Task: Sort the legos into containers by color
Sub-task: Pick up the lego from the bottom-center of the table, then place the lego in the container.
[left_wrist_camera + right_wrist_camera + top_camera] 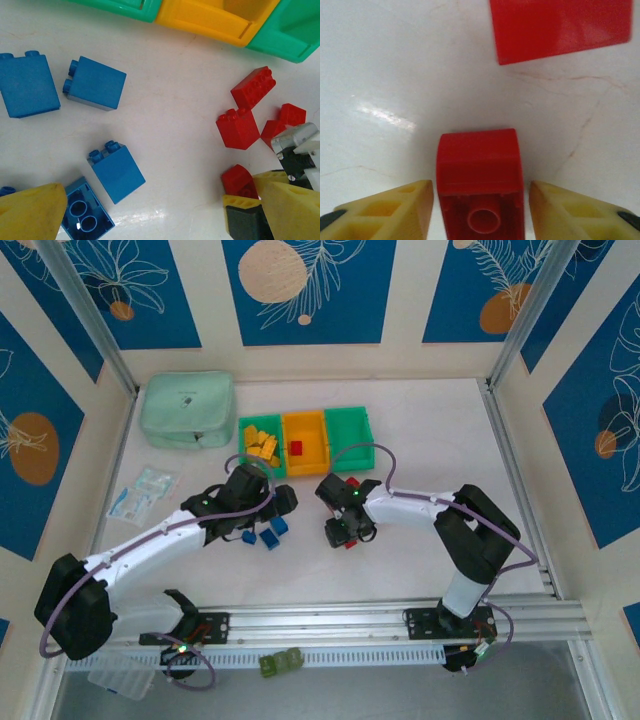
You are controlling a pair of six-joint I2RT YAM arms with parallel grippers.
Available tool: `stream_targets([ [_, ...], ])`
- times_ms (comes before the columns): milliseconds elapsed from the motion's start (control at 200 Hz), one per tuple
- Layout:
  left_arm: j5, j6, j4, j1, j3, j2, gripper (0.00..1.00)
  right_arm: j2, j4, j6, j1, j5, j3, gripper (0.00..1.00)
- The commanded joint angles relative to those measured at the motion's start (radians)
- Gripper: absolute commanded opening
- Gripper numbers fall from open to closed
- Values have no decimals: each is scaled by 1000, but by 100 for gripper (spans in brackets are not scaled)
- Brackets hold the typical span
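Legos (270, 537) lie in two loose groups on the white table (430, 440), just in front of the containers (312, 435) — blue bricks (117, 172) to the left, red bricks (238, 129) to the right. Yellow bricks (262, 445) sit in the left green bin (245, 455), and one red piece (296, 448) is in the orange-yellow middle bin. Left gripper (160, 212) hangs low over the blue group, fingers spread wide and gripping nothing; an upturned blue brick (85, 215), hollow side up, lies just beside its left finger (30, 210). Right gripper (480, 200) is down at the table with jaws apart, straddling a red brick (480, 170) that lies with its hollow underside toward the wrist camera — a slim gap shows on each side, so no contact. Another red block (560, 27) lies further ahead. Mint-green pouch (188, 410) rests at the back left, apart from the bins.
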Motion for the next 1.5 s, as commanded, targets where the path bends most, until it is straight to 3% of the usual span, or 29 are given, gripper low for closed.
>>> stream_targets([
  [0, -32, 6, -28, -7, 5, -22, 99, -4, -34, 21, 11, 47, 3, 47],
  [200, -38, 26, -44, -7, 28, -20, 99, -34, -58, 3, 18, 42, 56, 36],
  [515, -46, 98, -60, 20, 68, -40, 99, -59, -47, -41, -40, 20, 217, 32],
  [845, 47, 244, -139, 123, 190, 12, 99, 189, -4, -114, -169, 16, 543, 31],
  [1025, 67, 247, -128, 156, 216, 35, 99, 369, -37, -138, -200, 80, 769, 31],
  [1150, 70, 236, -92, 157, 212, 41, 99, 458, -66, -137, -218, 61, 895, 33],
  [1290, 75, 237, -93, 159, 221, 52, 99, 494, -104, -151, -215, 51, 975, 52],
  [1495, 104, 239, -92, 158, 226, 46, 99, 336, -58, -127, -222, 12, 825, 57],
])
